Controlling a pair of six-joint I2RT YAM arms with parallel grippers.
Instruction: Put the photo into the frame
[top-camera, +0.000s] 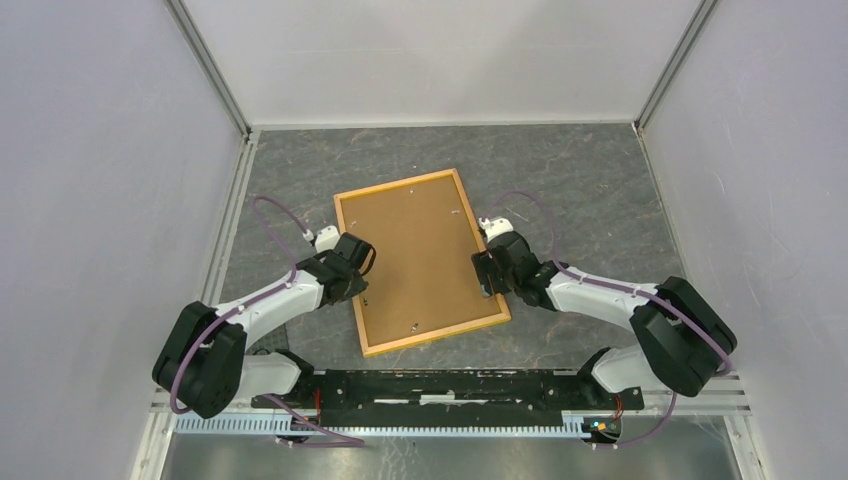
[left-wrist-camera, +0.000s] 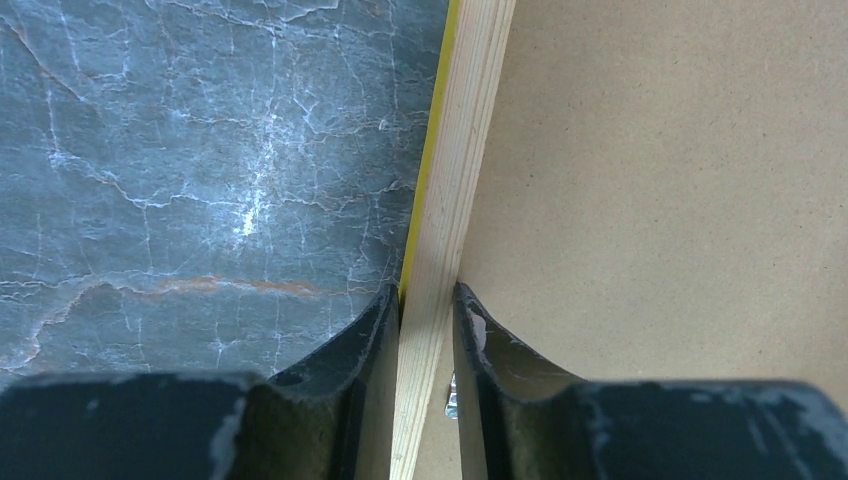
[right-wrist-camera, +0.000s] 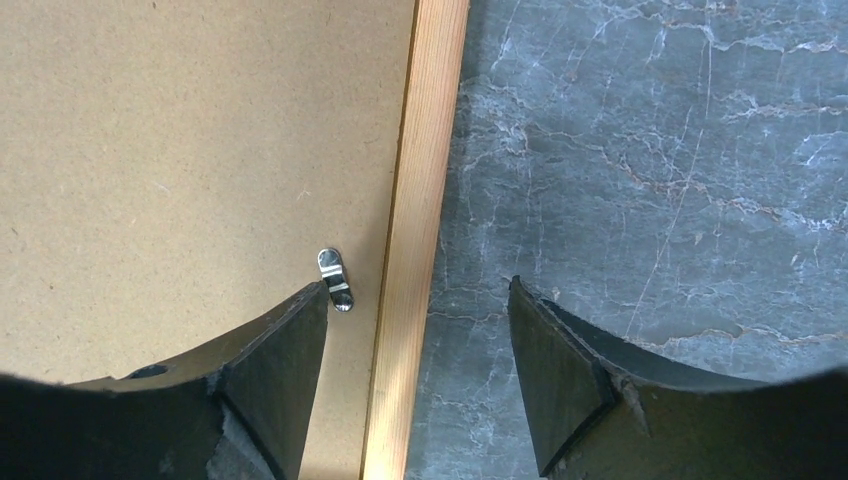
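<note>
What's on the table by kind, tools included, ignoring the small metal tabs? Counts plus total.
wooden frame: 1
backing panel: 1
tools: 2 (left tool, right tool)
Total: 4

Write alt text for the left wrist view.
The left tool pinches the pale wooden edge of the frame, one black jaw on each side. Brown backing board fills the right; grey marbled table lies left.
</note>
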